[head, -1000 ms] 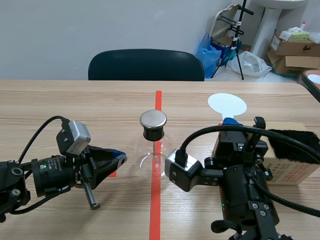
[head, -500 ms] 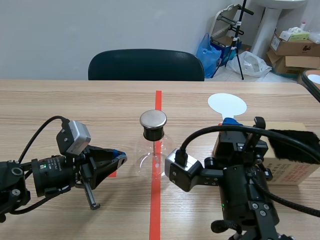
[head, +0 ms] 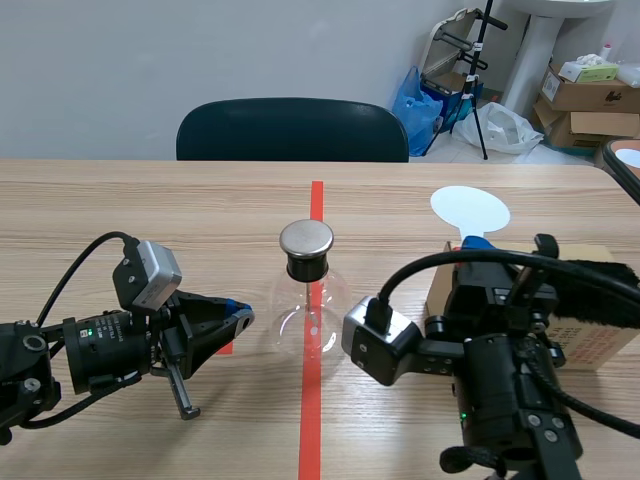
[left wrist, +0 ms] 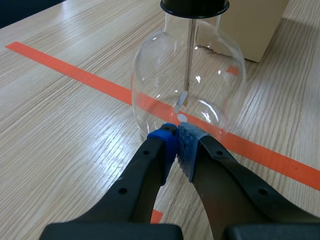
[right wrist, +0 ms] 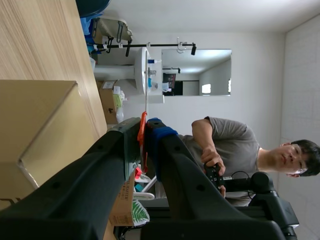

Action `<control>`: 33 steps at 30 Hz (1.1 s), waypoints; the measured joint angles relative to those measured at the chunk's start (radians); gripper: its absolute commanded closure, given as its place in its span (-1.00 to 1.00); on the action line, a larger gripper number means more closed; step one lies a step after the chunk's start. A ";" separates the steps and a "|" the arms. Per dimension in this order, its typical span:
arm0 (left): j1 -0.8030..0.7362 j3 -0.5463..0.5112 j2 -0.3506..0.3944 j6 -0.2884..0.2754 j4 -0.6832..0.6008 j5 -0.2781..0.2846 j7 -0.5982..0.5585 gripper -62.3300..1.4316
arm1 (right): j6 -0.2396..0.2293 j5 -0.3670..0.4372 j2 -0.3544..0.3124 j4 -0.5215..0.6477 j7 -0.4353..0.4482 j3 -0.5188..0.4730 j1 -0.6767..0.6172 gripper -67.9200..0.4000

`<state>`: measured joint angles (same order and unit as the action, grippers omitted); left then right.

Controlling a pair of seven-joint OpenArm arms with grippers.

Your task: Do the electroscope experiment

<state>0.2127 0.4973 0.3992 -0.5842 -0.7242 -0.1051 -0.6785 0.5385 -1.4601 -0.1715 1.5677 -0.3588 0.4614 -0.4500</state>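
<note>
The electroscope (head: 308, 310) is a clear round flask with a black stopper and a metal cap (head: 306, 238), standing on the red tape line mid-table. In the left wrist view the flask (left wrist: 190, 85) shows a thin rod (left wrist: 191, 50) running down inside it. My left gripper (head: 240, 315) lies low just left of the flask, shut on nothing, its tips (left wrist: 176, 145) almost at the glass. My right gripper (head: 478, 243) stands right of the flask, shut on the thin handle (right wrist: 142, 135) of a white disc paddle (head: 470, 210) that rises above it.
A cardboard box (head: 590, 340) with a black fur strip (head: 590, 275) on top sits at the right, close behind my right arm; it also shows as the box (right wrist: 40, 125) beside my right gripper. A dark chair (head: 292, 128) stands at the far edge. A person (right wrist: 225, 145) holds a controller beyond the table.
My right arm has shifted a little to the right, carrying the white disc paddle away from the flask. The left arm and the flask have not moved.
</note>
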 measured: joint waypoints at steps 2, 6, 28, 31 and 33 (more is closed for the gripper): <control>0.000 0.000 0.000 0.000 0.000 0.000 0.000 0.86 | 0.000 0.000 0.003 0.033 0.038 -0.034 -0.032 0.95; -0.002 0.000 0.005 -0.004 -0.001 -0.001 -0.013 0.86 | 0.022 0.000 0.006 0.056 0.116 -0.106 -0.085 0.95; -0.545 -0.218 0.439 -0.109 -0.647 0.001 -0.295 0.87 | 0.187 0.156 0.092 -0.049 0.698 -0.495 -0.162 0.95; -0.632 -0.309 0.472 -0.110 -0.728 0.001 -0.295 0.87 | 0.187 0.163 0.091 -0.129 0.729 -0.506 -0.131 0.95; -0.690 -0.373 0.482 -0.110 -0.772 0.009 -0.291 0.87 | 0.186 0.163 0.092 -0.169 0.728 -0.506 -0.109 0.95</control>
<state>-0.4774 0.1238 0.8814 -0.6945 -1.4960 -0.0959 -0.9691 0.7246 -1.2968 -0.0799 1.3991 0.3695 -0.0444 -0.5587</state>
